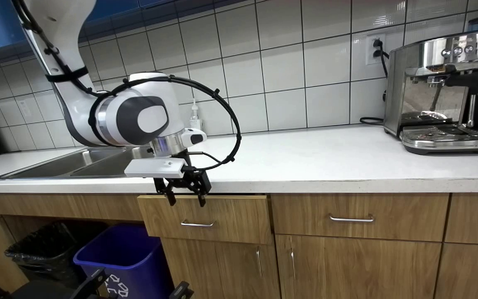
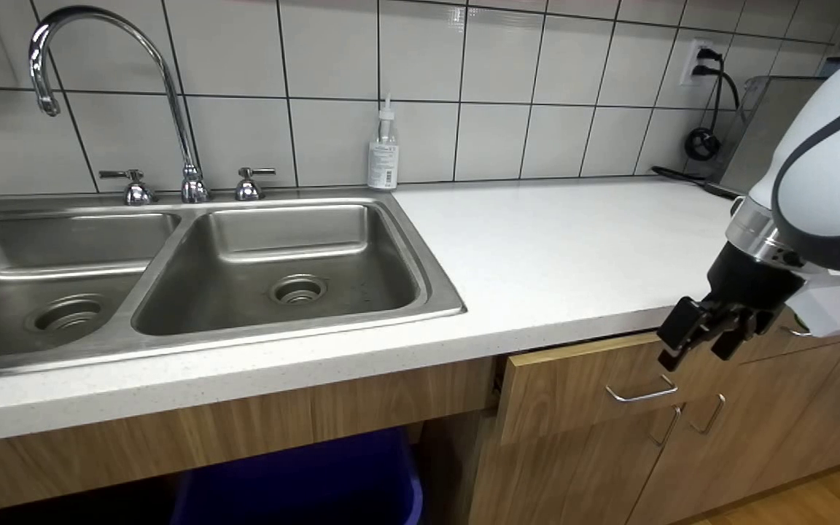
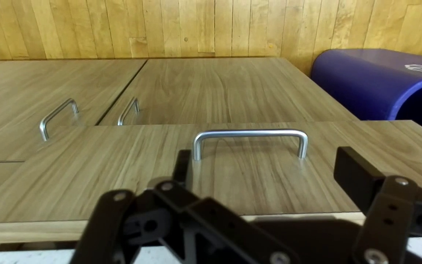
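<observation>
Black two-finger claw [image 1: 186,202] spread apart above silver metal bar handle [image 3: 249,133]; misaligned descent could ram brown wooden drawer front [image 3: 247,190].

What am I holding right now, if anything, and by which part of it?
Nothing is held: the gripper stands open above the drawer handle, with a visible gap between them in an exterior view.

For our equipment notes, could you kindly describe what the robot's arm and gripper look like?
The rounded white arm has a dark grey panel around a pale oval cap, plus a silver metal collar. A black cable, held by a black strap, loops outward. The jointed black gripper has two blocky fingertips and metal screws.
</observation>
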You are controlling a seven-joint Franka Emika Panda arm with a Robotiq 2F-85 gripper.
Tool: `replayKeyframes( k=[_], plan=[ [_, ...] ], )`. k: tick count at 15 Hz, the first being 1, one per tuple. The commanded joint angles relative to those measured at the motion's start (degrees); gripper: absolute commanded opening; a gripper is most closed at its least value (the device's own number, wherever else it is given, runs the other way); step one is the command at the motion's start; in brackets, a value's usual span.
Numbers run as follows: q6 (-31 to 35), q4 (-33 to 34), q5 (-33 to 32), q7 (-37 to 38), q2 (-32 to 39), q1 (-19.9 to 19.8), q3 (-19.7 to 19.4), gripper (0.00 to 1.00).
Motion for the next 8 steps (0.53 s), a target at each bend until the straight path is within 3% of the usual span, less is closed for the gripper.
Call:
replayKeyframes(
  k=[1, 8],
  plan=[
    [-2.39, -4.59, 1.54, -0.50, -7.84, -0.73, 0.84, 1.00],
    [-12.89, -3.91, 2.67, -0.81, -15.81, 2.40, -2.59, 1.00]
  ],
)
